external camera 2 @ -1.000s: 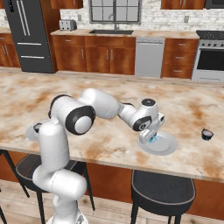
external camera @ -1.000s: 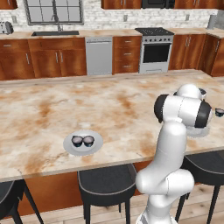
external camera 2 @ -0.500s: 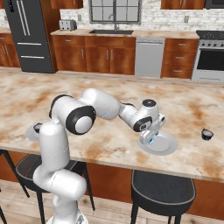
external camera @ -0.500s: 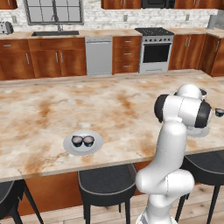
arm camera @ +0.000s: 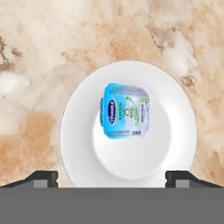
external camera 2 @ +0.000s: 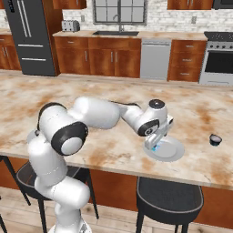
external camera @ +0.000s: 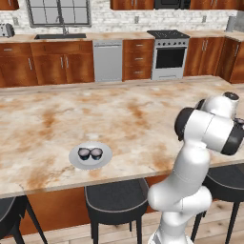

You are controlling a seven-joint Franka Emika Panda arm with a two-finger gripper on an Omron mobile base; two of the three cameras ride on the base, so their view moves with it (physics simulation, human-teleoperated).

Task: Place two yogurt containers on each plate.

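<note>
My gripper (arm camera: 111, 177) hangs open just above the right plate (arm camera: 175, 144), its fingertips (arm camera: 46, 178) spread wide. The light blue yogurt container (arm camera: 126, 110) lies free on that plate, lid up, a little off its middle. From the right base view the gripper (external camera 2: 158, 139) points down over the near left rim of the same plate (external camera 2: 173, 152), where a bit of the blue container (external camera 2: 155, 147) shows. A dark yogurt container (external camera 2: 215, 139) stands alone on the counter right of it. The left plate (external camera: 90, 163) holds two dark containers (external camera: 84, 153) (external camera: 96, 153) side by side.
Both plates sit near the front edge of the marbled island counter (external camera 2: 104, 145). Black bar stools (external camera 2: 169, 198) (external camera: 114, 202) stand below that edge. Cabinets, a sink and a stove (external camera: 169, 55) line the far wall.
The jaws have gone from shut on the light blue container to wide open, leaving it on the right plate. The elbow has shifted and sunk, but the hand has barely moved.
</note>
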